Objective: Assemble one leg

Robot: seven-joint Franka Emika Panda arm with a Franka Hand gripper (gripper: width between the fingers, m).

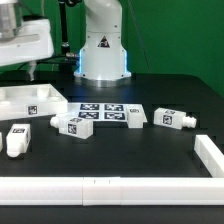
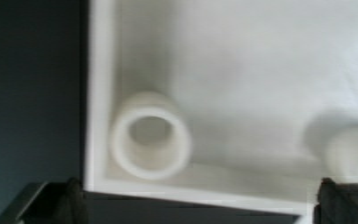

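Several white legs with marker tags lie loose on the black table: one at the exterior view's left (image 1: 17, 140), one near the middle (image 1: 75, 125), one (image 1: 135, 117) and one (image 1: 172, 119) to the right. My gripper (image 1: 30, 72) hangs above the large flat white panel (image 1: 30, 100) at the exterior view's left, far from the legs. In the wrist view the gripper (image 2: 197, 205) is open and empty, its dark fingertips (image 2: 51, 200) wide apart. Below it are the panel's corner (image 2: 247, 80) and a round socket (image 2: 153, 135). No leg shows in the wrist view.
The marker board (image 1: 100, 110) lies flat behind the legs. A low white wall (image 1: 110, 186) runs along the front and another (image 1: 210, 152) along the exterior view's right. The robot base (image 1: 103, 45) stands at the back.
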